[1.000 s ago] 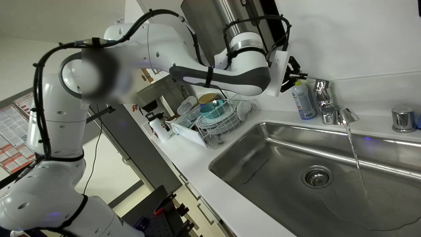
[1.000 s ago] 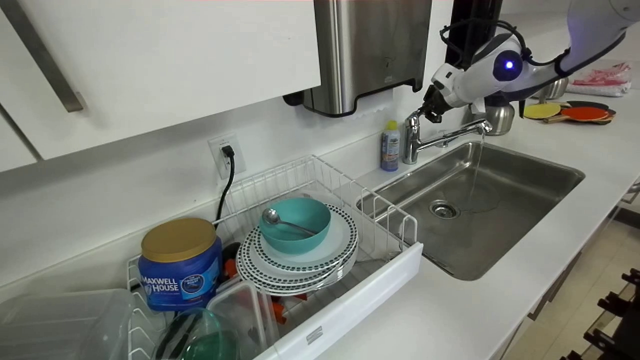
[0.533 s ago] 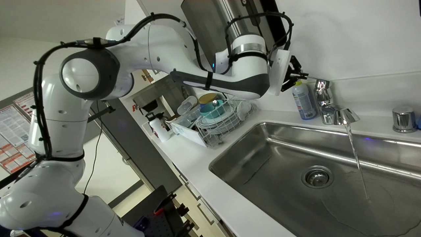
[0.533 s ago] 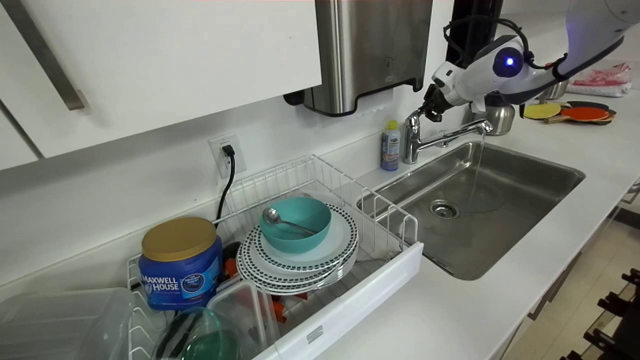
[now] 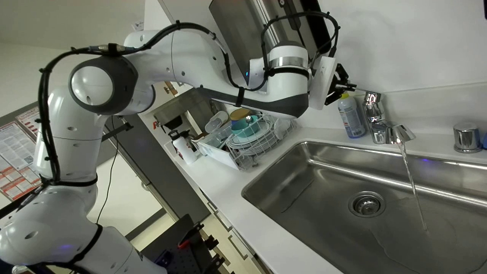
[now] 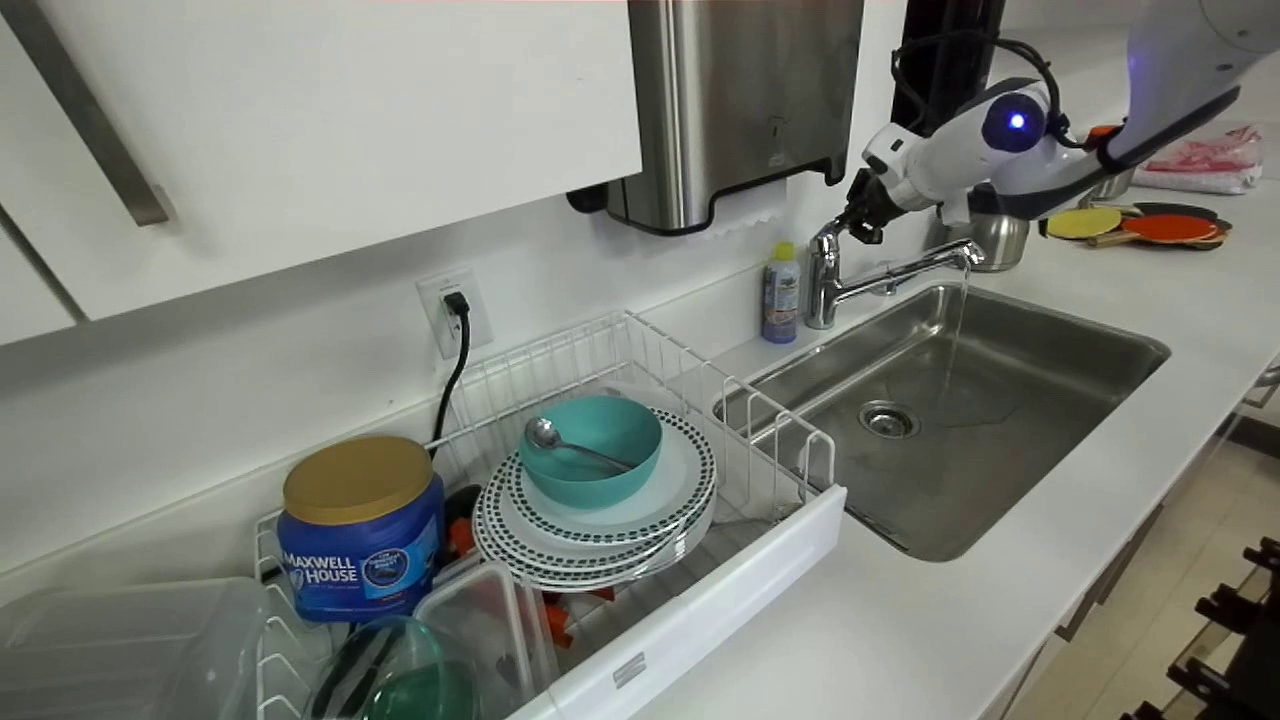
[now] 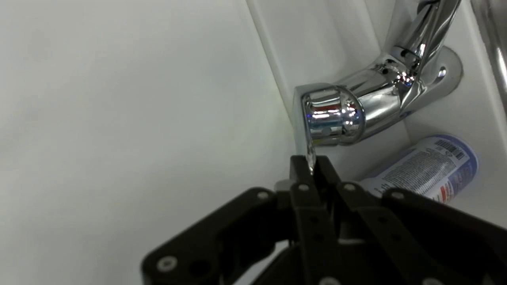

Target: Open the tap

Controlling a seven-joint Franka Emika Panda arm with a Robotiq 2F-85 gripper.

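Observation:
The chrome tap (image 5: 379, 133) stands behind the steel sink (image 5: 289, 190), and it also shows in an exterior view (image 6: 823, 285) and in the wrist view (image 7: 376, 101). Its flat lever handle (image 7: 300, 118) sticks out from the top toward my gripper. My gripper (image 7: 311, 164) is shut on the thin end of this handle, one black finger on each side. In both exterior views the gripper (image 5: 354, 88) (image 6: 845, 222) is at the tap's top. A thin stream of water (image 5: 410, 177) runs from the spout into the sink.
A blue-tinted bottle with a yellow cap (image 5: 352, 116) stands close beside the tap, below my gripper; it shows in the wrist view (image 7: 431, 166). A steel dispenser (image 6: 740, 110) hangs on the wall above. A white dish rack (image 6: 740, 590) with plates stands beside the sink.
The wrist and forearm links have sunk and tilted slightly. The fingertips stay at the same place on the handle. Water runs in all frames, and the handle has not visibly moved.

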